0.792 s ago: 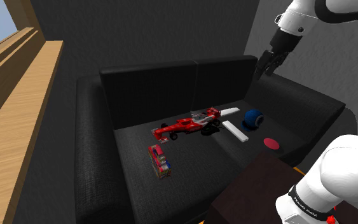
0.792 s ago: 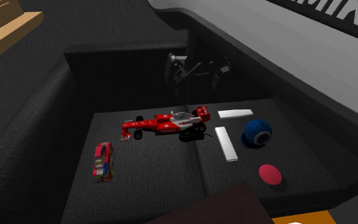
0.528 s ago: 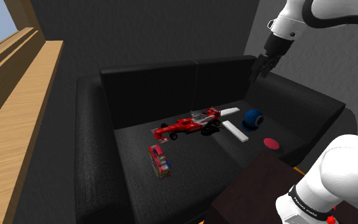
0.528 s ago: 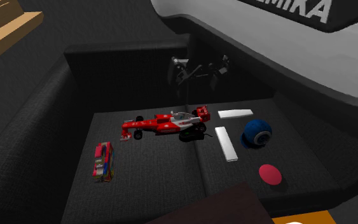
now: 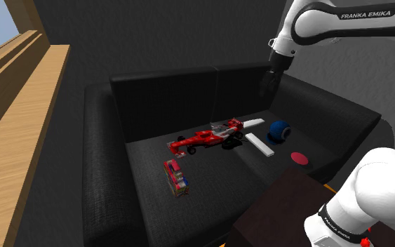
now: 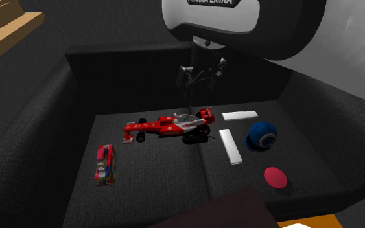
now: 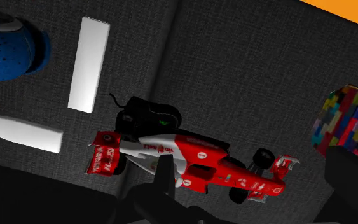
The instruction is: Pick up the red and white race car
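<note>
Race car [image 5: 206, 138] lies mid-seat on black sofa [image 5: 210, 193], lengthwise across cushions, black lump [image 7: 147, 118] (mouse, perhaps) touching its side. Gripper [image 6: 200, 76] hangs well above, near backrest, fingers apart, holding nothing. Car looks light, stiff, hard-shelled, probably slick. Wings and wheels are likely the fragile bits. Best hold, I'd judge: across narrow body between front and rear wheels, clear of lump. Hard to make out: black fingers against dark cushion. Blue ball [image 7: 6, 48] cut off in wrist view.

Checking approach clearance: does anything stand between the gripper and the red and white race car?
Nothing visible does. The gripper hangs above the race car; a black mouse lies right beside it, not over it.
</note>
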Motion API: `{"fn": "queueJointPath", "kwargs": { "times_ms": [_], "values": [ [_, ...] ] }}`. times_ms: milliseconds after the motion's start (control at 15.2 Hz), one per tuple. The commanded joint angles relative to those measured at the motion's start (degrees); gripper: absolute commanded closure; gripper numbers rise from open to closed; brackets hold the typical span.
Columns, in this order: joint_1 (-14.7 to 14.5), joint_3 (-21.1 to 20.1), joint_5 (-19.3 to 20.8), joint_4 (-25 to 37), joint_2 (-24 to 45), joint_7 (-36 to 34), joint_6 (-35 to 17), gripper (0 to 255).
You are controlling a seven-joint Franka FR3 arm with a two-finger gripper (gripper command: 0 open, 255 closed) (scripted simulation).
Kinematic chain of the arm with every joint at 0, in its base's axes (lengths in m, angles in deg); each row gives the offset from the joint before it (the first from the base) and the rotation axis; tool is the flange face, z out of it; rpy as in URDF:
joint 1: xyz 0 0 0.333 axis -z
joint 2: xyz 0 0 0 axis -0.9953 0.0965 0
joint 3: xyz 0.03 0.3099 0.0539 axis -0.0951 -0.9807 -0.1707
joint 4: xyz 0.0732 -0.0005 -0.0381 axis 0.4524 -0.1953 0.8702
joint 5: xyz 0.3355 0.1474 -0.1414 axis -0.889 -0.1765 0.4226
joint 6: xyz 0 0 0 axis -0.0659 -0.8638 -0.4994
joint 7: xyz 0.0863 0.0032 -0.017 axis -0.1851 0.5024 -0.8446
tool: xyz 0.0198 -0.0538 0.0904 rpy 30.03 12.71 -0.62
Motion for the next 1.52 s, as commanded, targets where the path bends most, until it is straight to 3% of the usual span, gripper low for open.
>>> {"fn": "queueJointPath", "kwargs": {
  "times_ms": [0, 660, 1452],
  "values": [
    [-0.8, 1.8, -0.6, 1.3, 4.6, 3.9, -2.2, 0],
    [-2.7, 6.4, -7.3, 13.5, 28.5, 22.3, -6.9, 0],
    [1.0, 3.0, -13.8, 37.6, 58.2, 38.6, -4.4, 0]
  ]
}}
